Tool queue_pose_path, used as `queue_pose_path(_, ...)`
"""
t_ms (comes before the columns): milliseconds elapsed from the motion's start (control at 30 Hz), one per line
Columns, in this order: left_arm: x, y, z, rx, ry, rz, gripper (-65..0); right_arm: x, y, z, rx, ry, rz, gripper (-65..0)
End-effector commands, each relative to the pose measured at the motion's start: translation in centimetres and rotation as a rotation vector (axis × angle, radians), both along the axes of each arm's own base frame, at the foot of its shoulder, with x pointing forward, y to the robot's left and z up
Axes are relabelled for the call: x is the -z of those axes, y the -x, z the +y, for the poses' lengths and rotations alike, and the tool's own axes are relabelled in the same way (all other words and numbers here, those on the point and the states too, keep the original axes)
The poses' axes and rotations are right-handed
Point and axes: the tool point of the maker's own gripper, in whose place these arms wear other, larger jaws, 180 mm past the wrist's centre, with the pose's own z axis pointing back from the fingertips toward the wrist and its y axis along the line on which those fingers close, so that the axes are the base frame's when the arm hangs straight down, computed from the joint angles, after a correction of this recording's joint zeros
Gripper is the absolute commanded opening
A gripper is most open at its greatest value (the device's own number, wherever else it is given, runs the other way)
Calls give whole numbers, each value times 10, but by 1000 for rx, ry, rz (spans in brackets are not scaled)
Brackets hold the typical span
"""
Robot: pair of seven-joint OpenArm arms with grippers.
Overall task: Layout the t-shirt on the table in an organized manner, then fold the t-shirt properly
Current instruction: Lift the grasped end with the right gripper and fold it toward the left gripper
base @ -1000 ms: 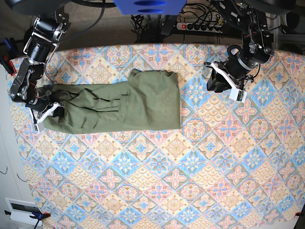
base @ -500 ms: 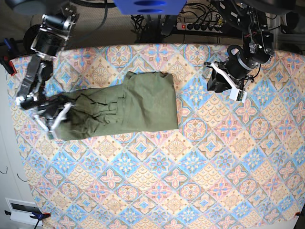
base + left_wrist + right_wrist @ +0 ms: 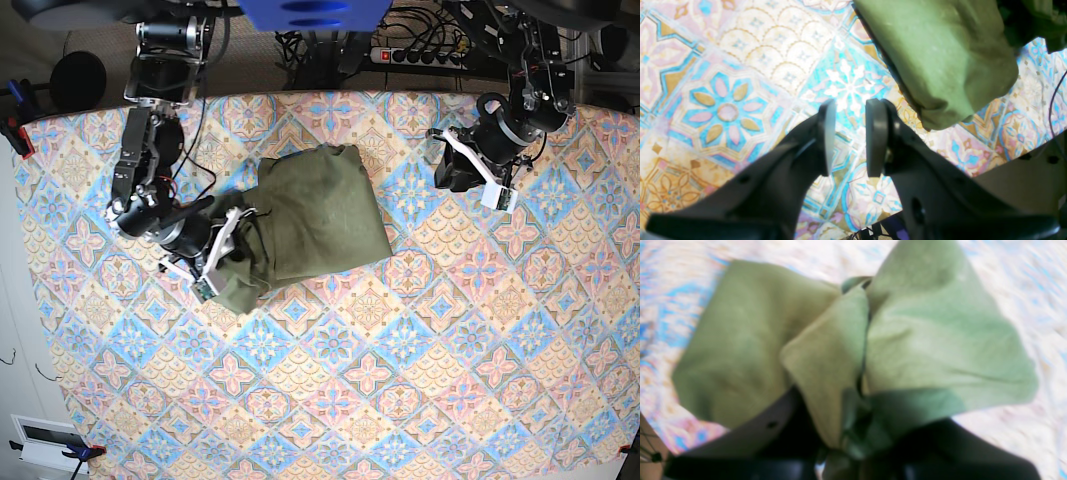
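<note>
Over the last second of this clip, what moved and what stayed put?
The right gripper, shut on the t-shirt, carried the shirt's far end from the base view's left edge in toward the middle, doubling that end over the rest, so the long strip became a short bunched bundle. The left gripper stayed hovering, holding nothing, beside the shirt over the table.

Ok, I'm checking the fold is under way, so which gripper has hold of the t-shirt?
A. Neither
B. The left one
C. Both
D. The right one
D: the right gripper is shut on a bunched end of the t-shirt, while the left gripper hangs open over bare table with nothing between its pads.
</note>
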Motion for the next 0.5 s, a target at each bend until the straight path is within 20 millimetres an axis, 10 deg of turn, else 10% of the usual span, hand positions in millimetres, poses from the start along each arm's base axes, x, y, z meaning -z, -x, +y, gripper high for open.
queue_pose_path(0, -6, -4, 1, 0, 7, -29, -497, -18, -10, 5, -3, -33, -62, -649)
queue_pose_path(467, 10, -2, 7, -23, 20, 16, -497, -16, 7, 77, -137, -116, -34, -648)
